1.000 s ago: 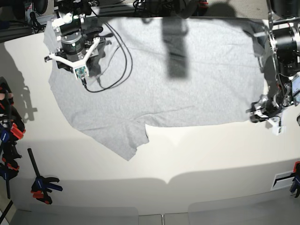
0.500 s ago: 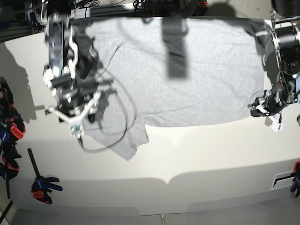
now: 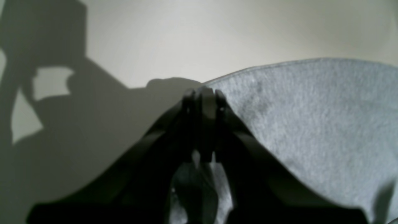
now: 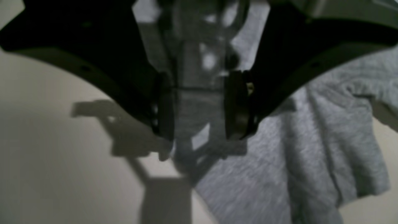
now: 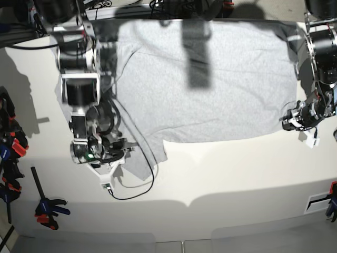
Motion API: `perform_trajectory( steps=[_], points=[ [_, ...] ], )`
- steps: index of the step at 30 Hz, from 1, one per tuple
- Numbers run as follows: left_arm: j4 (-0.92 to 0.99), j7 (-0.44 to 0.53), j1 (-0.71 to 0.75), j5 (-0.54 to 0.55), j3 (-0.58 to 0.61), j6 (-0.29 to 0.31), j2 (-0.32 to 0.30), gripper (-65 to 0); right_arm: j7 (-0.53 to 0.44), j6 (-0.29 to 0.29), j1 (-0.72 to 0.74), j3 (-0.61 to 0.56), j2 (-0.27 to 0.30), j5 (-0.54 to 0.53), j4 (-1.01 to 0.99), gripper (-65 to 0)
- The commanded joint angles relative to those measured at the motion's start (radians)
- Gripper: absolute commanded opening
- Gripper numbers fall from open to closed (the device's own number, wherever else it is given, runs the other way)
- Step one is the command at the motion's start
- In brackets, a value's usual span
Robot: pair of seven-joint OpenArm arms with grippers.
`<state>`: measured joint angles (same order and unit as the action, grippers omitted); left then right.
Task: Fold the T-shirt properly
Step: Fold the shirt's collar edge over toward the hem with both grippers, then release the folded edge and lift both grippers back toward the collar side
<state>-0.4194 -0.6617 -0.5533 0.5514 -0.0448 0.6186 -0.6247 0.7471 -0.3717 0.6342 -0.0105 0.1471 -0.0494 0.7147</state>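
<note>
Since the earlier frames the right arm has travelled from the far left corner of the bench [image 5: 221, 184] down its left side toward the near edge, and its cable now trails across the bare surface; the left arm has barely shifted at the right edge.

T-shirt [image 5: 210, 89]: spread flat, plain grey side up, across the far half of the bench, with one sleeve [image 4: 335, 149] reaching toward the near left. No fold is made yet.

Right gripper [image 4: 199, 105]: fingers spread, with a clear gap between the pads. It hovers over the sleeve's outer edge, where cloth meets bare bench. Nothing is held.

Left gripper [image 3: 202, 96]: fingers pressed together at the hem corner near the right edge. Grey cloth shows behind the tips, and it appears to be pinching the hem — though the tips themselves hide the contact.

Assessment: the step in hand looks like securing the sleeve for the first fold. To do it well, the right gripper should come down square over the sleeve edge so one pad slides under the cloth, then close on a single layer only — not on bunched wrinkles. The left grip should keep the hem taut meanwhile, so the body does not drag or crease.
</note>
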Motion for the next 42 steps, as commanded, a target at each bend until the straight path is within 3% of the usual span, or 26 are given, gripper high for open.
perform_trajectory(
  steps=[1, 6, 11, 12, 15, 16, 22, 33, 37, 42],
  points=[
    [-0.006, -0.020, -0.014, -0.018, 0.001, -0.008, -0.016, -65.0, -0.032, -0.005, 0.050, 0.003, -0.003, 0.019, -0.039, -39.1],
    [-0.006, -0.023, -0.012, 0.038, 0.001, -0.008, -0.016, -65.0, -0.116, 0.005, 0.076, 0.003, -0.028, 0.123, -0.218, -39.2],
    [-0.006, -0.026, -0.010, 0.148, 0.001, -0.008, -0.016, -65.0, -0.124, 0.009, 0.053, 0.003, -0.025, 0.125, -0.235, -40.4],
    [-0.005, -0.026, -0.010, 0.164, 0.001, -0.008, -0.016, -65.0, -0.120, 0.009, 0.051, 0.003, -0.023, 0.125, -0.235, -44.3],
    [-0.005, -0.019, -0.010, 0.203, 0.001, -0.007, -0.016, -65.0, -0.136, 0.009, 0.050, 0.003, -0.020, 0.125, -0.235, -64.0],
    [-0.006, -0.014, -0.010, 0.218, 0.001, -0.007, -0.017, -65.0, -0.151, 0.009, 0.051, 0.003, -0.020, 0.125, -0.234, -65.0],
    [-0.006, 0.141, -0.011, 0.235, 0.001, -0.007, -0.016, -65.0, -0.200, 0.008, 0.053, 0.003, -0.039, 0.126, -0.234, -65.0],
    [-0.006, 0.167, -0.081, 0.178, 0.001, -0.011, -0.016, -65.0, -0.163, 0.007, 0.217, 0.003, -0.039, 0.121, -0.232, -65.0],
    [-0.006, 0.179, -0.126, 0.171, 0.001, -0.058, -0.016, -65.0, -0.159, 0.005, 0.280, 0.003, -0.039, 0.118, -0.232, -65.0],
    [-0.008, 0.112, -0.173, 0.172, 0.001, -0.056, -0.016, -65.0, -0.115, 0.004, 0.335, 0.003, -0.039, 0.117, -0.232, -65.0]
  ],
)
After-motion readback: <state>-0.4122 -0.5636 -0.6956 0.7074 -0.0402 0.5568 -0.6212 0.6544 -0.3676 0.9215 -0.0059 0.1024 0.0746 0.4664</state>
